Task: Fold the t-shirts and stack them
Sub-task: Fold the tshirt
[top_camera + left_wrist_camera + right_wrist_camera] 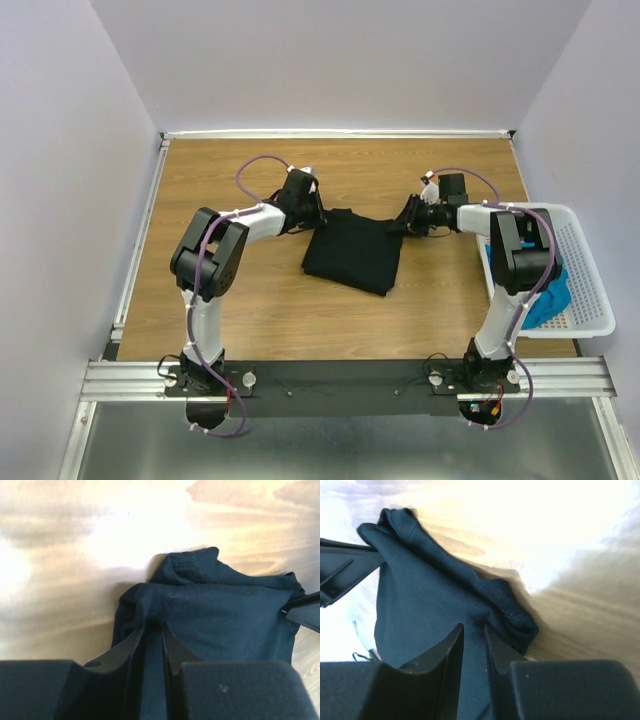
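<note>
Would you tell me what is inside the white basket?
A teal-blue t-shirt lies in the basket, partly hidden by the right arm; anything beneath it is covered.

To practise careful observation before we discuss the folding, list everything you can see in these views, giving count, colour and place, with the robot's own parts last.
black t-shirt: one, black, lying partly folded mid-table between the two arms.
teal t-shirt: one, teal-blue, bunched in the basket, partly hidden behind the right arm.
basket: one, white plastic lattice, at the table's right edge.
table: one, brown wood grain, under everything.
mounting rail: one, black on silver, along the near edge.
left arm: one, black and white, reaching to the black shirt's far left corner, jaws slightly open at its cloth.
right arm: one, black and white, reaching to the far right corner, jaws partly open at its cloth.
</note>
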You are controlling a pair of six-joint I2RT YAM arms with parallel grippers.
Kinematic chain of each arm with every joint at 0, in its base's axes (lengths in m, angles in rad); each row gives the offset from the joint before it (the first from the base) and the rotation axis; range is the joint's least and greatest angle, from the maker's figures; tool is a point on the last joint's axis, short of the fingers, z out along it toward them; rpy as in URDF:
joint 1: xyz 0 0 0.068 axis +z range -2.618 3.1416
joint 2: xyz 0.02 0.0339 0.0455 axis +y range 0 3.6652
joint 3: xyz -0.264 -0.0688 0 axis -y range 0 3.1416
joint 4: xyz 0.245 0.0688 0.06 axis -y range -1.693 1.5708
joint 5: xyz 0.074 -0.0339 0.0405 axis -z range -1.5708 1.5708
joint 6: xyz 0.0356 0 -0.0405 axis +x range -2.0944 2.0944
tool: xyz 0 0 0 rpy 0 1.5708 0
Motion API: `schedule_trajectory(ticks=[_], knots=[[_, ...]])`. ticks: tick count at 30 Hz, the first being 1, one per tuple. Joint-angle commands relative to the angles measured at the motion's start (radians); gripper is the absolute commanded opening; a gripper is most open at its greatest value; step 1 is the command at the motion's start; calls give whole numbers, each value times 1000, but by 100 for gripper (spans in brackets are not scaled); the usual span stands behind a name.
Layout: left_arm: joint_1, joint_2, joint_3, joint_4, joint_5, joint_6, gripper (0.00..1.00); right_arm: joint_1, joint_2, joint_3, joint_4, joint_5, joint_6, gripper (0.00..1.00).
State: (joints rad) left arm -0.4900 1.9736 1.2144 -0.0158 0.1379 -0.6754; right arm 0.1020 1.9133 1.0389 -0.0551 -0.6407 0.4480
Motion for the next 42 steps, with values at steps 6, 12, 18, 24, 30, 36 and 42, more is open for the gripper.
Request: schedule_trajectory(ticks=[6, 12, 18, 24, 30, 36, 42], knots=[[50, -77, 54, -91, 48, 39, 44, -33, -49, 36, 15, -123, 29, 32], [36, -286, -22, -150, 60, 53, 63, 24, -213, -31, 17, -243, 84, 35], [-61, -381, -171, -196, 189, 132, 53, 139, -296, -175, 20, -378, 40, 33], [-96, -332, -248, -138, 188, 131, 26, 208, -270, -272, 81, -419, 20, 19], [-13, -231, -383, -44, 161, 36, 15, 174, -102, -387, 142, -347, -23, 1], [18, -176, -463, -13, 140, 19, 13, 25, -33, -479, 324, -361, 71, 1], [18, -294, -467, -33, 144, 14, 21, 30, -262, -412, 100, -312, 37, 1]])
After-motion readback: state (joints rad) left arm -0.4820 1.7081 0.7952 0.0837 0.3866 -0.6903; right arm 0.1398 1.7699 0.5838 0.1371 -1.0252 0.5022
